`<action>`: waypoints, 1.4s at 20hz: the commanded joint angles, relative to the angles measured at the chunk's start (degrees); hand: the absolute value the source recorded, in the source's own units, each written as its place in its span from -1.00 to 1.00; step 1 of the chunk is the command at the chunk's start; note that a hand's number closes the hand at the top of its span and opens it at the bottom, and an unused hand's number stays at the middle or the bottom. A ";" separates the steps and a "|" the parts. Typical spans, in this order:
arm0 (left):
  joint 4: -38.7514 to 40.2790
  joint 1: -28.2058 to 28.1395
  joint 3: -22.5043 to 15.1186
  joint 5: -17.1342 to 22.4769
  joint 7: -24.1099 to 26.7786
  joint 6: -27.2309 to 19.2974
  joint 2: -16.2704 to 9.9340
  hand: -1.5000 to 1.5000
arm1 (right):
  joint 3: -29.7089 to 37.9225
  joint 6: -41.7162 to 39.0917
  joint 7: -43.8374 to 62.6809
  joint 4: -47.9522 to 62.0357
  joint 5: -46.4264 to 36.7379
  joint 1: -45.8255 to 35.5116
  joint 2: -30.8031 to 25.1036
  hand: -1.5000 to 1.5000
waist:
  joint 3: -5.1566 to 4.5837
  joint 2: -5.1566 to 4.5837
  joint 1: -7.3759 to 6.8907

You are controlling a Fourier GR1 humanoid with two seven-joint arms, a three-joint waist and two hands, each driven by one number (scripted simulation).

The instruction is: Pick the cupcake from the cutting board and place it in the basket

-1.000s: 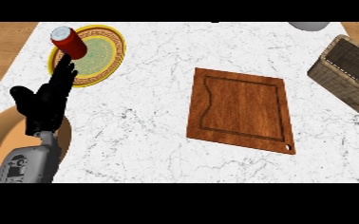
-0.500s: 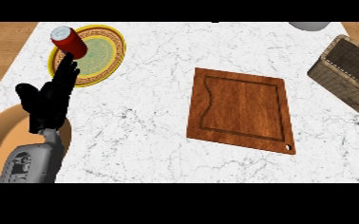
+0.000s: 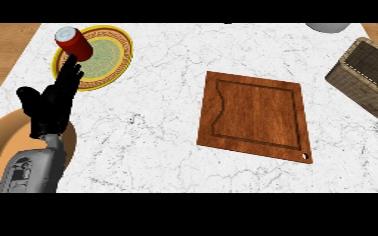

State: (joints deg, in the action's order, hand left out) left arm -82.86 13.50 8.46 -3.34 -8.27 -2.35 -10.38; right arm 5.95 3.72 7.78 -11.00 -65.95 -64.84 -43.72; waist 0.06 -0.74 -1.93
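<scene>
The wooden cutting board [image 3: 257,116] lies right of the counter's middle, and its top is bare; no cupcake shows anywhere in the head view. A brown woven basket [image 3: 359,75] pokes in at the right edge, and part of its inside shows from here. My left hand [image 3: 50,103] rests at the left side with straight fingers pointing up toward the yellow plate, holding nothing. My right hand does not show.
A yellow and green patterned plate [image 3: 103,60] sits at the back left with a red can [image 3: 74,43] standing at its back-left side. A tan round object [image 3: 15,140] lies under my left forearm. A grey bowl [image 3: 328,27] peeks in at the back right.
My left hand has shifted slightly to the right and up. Nothing else has moved.
</scene>
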 commanded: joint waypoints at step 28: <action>-1.51 -3.21 0.86 0.68 1.10 0.39 0.01 0.00 | 20.18 11.01 7.24 -6.44 19.04 -0.03 -1.38 -1.00 | -0.02 0.48 0.98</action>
State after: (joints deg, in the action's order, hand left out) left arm -84.73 11.77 8.54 -3.43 -8.80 -2.75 -9.97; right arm 21.56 11.87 13.55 -16.06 -51.24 -63.97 -44.04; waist 0.06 -0.37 -1.02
